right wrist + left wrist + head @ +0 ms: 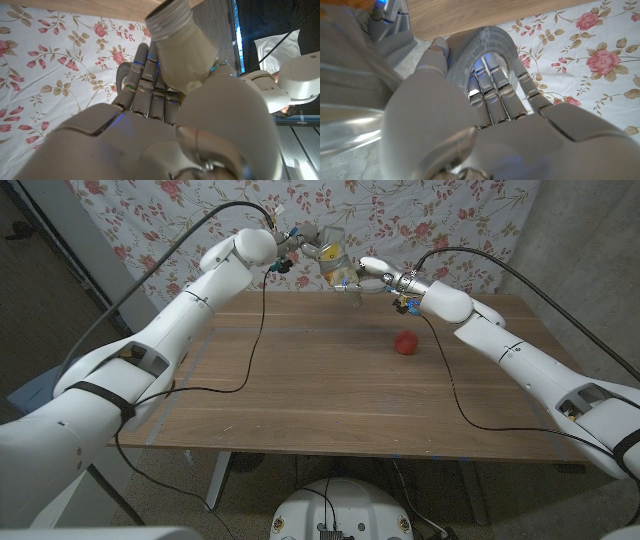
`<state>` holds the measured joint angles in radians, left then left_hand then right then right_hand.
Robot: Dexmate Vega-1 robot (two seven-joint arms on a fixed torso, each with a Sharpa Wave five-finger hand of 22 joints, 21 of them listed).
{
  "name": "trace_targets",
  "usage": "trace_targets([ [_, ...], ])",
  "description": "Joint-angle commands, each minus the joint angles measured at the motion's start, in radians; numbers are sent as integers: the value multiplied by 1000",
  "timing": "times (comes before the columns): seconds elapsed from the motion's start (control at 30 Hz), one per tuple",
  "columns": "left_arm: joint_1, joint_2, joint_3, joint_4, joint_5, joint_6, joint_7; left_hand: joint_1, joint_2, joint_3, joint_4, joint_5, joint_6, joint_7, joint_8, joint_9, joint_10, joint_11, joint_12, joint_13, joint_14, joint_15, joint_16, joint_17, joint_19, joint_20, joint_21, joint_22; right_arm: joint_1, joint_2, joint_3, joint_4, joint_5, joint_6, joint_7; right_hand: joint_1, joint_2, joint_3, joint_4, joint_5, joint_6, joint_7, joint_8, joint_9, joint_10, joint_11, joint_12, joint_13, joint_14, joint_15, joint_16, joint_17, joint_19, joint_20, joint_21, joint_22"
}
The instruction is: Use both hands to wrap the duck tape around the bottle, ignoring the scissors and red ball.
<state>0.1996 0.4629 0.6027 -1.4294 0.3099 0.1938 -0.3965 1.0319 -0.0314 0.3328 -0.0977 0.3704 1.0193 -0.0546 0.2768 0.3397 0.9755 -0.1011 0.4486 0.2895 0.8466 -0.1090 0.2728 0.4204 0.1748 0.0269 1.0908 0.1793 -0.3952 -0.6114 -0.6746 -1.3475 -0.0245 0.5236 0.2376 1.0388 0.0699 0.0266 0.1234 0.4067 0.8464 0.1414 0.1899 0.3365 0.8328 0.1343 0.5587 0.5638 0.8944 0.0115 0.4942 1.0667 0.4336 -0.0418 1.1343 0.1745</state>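
The wooden table (300, 380) lies close to you, and most of it is bare. A red ball (405, 342) sits on it, over on your right side. You do not need that ball. I cannot see any scissors.

Farther back, both of your arms reach up over the far edge of the table. Your hands meet there in the air.

Your right hand (375, 272) is wrapped around the bottle (177, 50). In the right wrist view you can see its white neck poking out above your fingers. The bottle hangs in the air over the far edge, not on the table.

Your left hand (312, 246) is holding the grey roll of duck tape (487, 50). In the left wrist view your fingers go right through the hole of the roll.

The tape roll and the bottle are very close together. I think you are in the middle of the wrapping step. I cannot tell how much tape is already on the bottle.

Next, I think you need to carry the roll around the bottle. Keep the bottle still and the tape pulled tight.

Behind your hands hangs a white cloth (430, 210) with pink flowers. A grey wall (590, 240) is on the right.
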Motion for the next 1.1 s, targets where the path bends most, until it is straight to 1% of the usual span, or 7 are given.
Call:
trace_targets([
  [0.03,-5,32,47,-45,66,38,-33,71,163,46,33,7,-3,16,-1,0,119,-104,14,232,7,-126,-3,3,1,10,-3,5,6,17,7,26,4,-23,-11,88,96,38,35,7,198,-183,10,2,216,-167,7,7,75,-224,-3,6,0,-113,-4,5],
  [0.27,2,67,77,-103,129,109,-86,77,167,48,31,9,-3,23,-4,-4,121,-100,13,233,9,-126,-4,5,2,11,-4,6,27,26,-6,43,-36,-140,-7,90,100,38,34,8,197,-180,9,0,214,-167,5,7,79,-224,-3,6,0,-108,-4,6],
  [0.43,7,83,83,-121,139,141,-132,81,169,50,29,9,-3,27,-6,-7,123,-97,11,232,10,-127,-5,6,1,13,-5,7,18,29,-5,31,-131,-232,-106,91,103,39,33,7,191,-179,6,-3,210,-170,2,8,80,-223,-5,6,-1,-101,-4,7],
  [0.53,8,88,92,-124,149,154,-153,83,172,51,28,9,-5,32,-7,-8,122,-97,10,233,11,-126,-5,7,1,13,-5,7,8,18,-16,-3,-218,-296,-177,92,110,42,34,5,183,-172,3,-5,202,-159,-8,0,78,-223,-7,6,-5,-84,-2,9],
  [0.6,7,89,99,-125,158,161,-164,86,173,52,27,9,-6,34,-9,-9,121,-93,10,234,12,-127,-5,8,0,15,-6,7,7,5,-29,-31,-279,-339,-206,92,112,44,34,3,180,-171,2,-7,198,-163,-10,2,74,-223,-11,6,-13,-76,-3,10],
  [0.8,-2,87,119,-113,172,168,-206,88,177,53,27,8,-6,38,-10,-9,124,-92,10,235,14,-126,-4,10,2,17,-6,8,6,-16,-52,-74,-352,-404,-227,86,109,43,37,-2,176,-192,3,-10,181,-168,-20,2,46,-221,-26,4,-34,-68,-8,11],
  [1.1,-16,85,149,-100,196,175,-272,95,177,51,22,3,-4,45,-10,-9,127,-91,10,237,23,-127,2,18,4,17,-6,9,-10,-66,-68,-166,-436,-497,-231,82,109,43,39,-4,178,-200,4,-14,174,-170,-25,3,37,-223,-35,1,-41,-65,-9,11],
])
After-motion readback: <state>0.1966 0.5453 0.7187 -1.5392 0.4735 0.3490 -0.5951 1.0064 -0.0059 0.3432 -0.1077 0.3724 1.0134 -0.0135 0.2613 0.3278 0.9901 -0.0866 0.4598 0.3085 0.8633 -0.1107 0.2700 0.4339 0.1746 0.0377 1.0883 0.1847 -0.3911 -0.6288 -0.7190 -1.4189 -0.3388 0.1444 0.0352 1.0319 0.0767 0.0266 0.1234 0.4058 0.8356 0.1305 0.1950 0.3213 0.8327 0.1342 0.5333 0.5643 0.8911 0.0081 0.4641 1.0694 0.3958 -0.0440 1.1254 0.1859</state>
